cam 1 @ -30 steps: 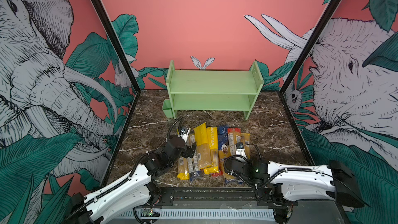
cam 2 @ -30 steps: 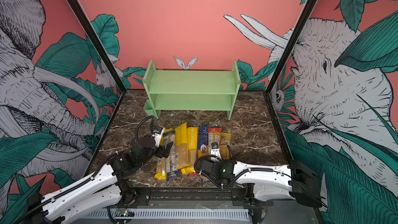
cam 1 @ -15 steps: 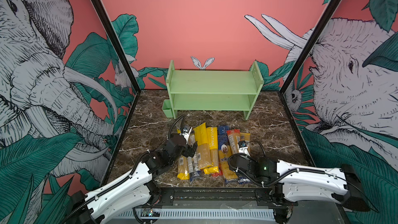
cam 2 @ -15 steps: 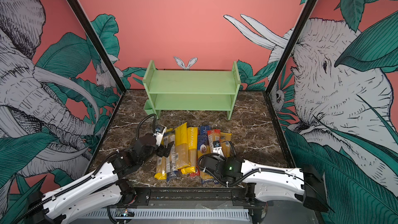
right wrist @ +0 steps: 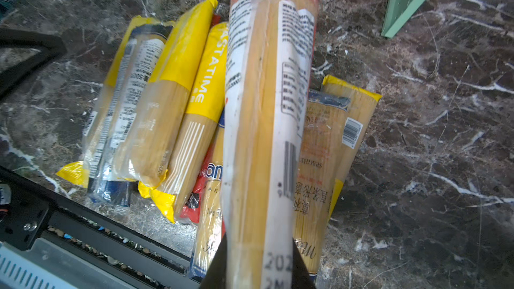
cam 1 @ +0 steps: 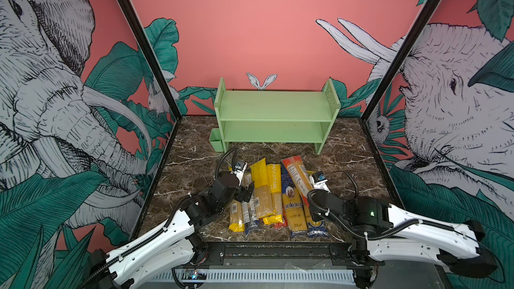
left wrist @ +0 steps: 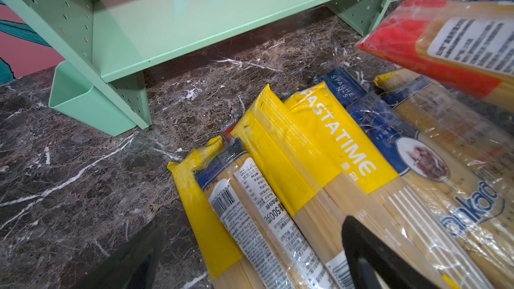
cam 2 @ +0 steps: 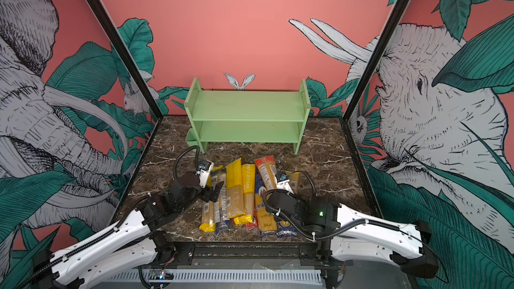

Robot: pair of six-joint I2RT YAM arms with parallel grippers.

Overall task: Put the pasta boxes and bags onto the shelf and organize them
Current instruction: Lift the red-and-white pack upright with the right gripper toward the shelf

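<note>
The pale green shelf (cam 1: 275, 107) (cam 2: 247, 107) stands at the back with both tiers bare. In front of it several pasta bags (cam 1: 267, 196) (cam 2: 239, 193) lie side by side on the marble floor. My right gripper (right wrist: 258, 239) is shut on the near end of a red-ended spaghetti bag (right wrist: 267, 107) (cam 1: 296, 175) (left wrist: 445, 45). The bag's far end tilts up above the pile. My left gripper (left wrist: 253, 221) (cam 1: 244, 190) hangs open over the leftmost packs, one finger on each side of them, holding nothing. A yellow Pastatime pack (left wrist: 333, 140) lies beside it.
A small green cup (cam 1: 215, 140) (left wrist: 83, 101) hangs on the shelf's left panel. Bare marble floor (cam 1: 278, 154) lies between the pile and the shelf. A black frame rail (cam 1: 278, 248) runs along the front edge. Printed walls close in both sides.
The right gripper has tightened on the red-ended bag and tipped its far end up off the pile, while its elbow swung outward to the right. The left arm has barely moved.
</note>
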